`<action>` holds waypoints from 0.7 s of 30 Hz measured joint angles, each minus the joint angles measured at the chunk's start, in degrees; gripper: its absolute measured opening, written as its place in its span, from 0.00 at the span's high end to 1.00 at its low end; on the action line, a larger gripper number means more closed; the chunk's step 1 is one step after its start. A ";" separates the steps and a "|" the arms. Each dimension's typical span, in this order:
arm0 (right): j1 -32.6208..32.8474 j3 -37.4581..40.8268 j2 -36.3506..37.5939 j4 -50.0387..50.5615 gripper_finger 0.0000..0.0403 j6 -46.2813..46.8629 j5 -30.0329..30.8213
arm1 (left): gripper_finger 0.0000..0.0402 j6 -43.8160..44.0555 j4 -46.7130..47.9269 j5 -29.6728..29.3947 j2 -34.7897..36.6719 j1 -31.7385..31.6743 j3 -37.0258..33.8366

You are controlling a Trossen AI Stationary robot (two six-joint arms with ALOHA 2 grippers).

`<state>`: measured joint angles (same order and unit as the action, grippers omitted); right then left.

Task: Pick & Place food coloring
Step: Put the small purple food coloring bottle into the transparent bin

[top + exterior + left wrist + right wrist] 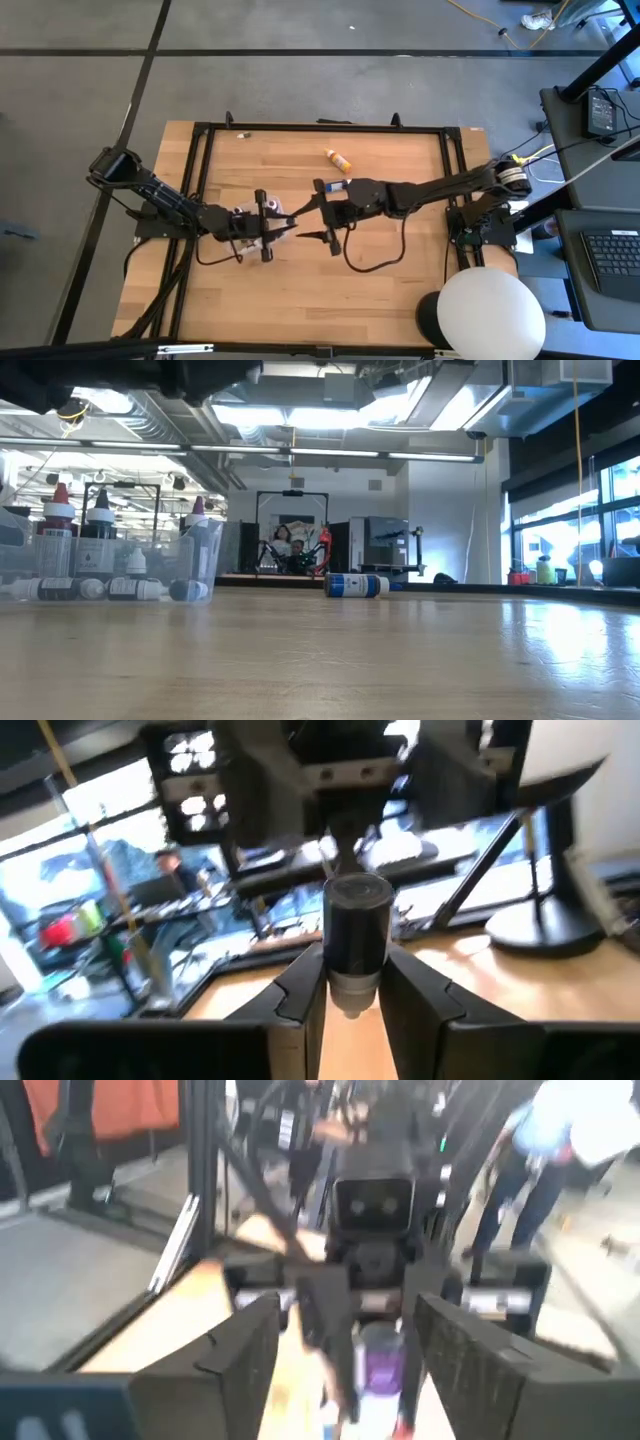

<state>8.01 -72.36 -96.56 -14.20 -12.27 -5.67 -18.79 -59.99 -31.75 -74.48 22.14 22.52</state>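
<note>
Bottle [357, 945] pinched in left claw [350, 1005] | right claw [318, 212] spread, just beside

Overhead looks down; low camera skims table [400, 660].

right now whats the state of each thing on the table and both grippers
left gripper: shut on a white-capped bottle, held upside down
right gripper: open, empty, facing the left arm
clear tray: holding bottles, some standing, some lying
orange-yellow bottle: lying loose on the table
blue bottle: lying on its side
</note>
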 joint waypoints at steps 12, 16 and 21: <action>-0.23 13.22 6.62 10.28 0.39 4.78 10.86 | 0.82 12.62 40.01 -18.90 6.02 3.99 7.71; -0.78 19.00 7.90 5.03 0.39 6.22 18.58 | 0.81 34.26 70.38 -12.54 8.04 4.82 17.00; -1.52 21.22 8.36 2.89 0.39 6.06 20.22 | 0.81 57.35 95.01 -3.20 7.80 4.05 22.79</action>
<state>6.49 -51.13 -88.20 -11.30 -6.21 14.55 38.56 35.02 -34.95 -66.68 26.19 45.31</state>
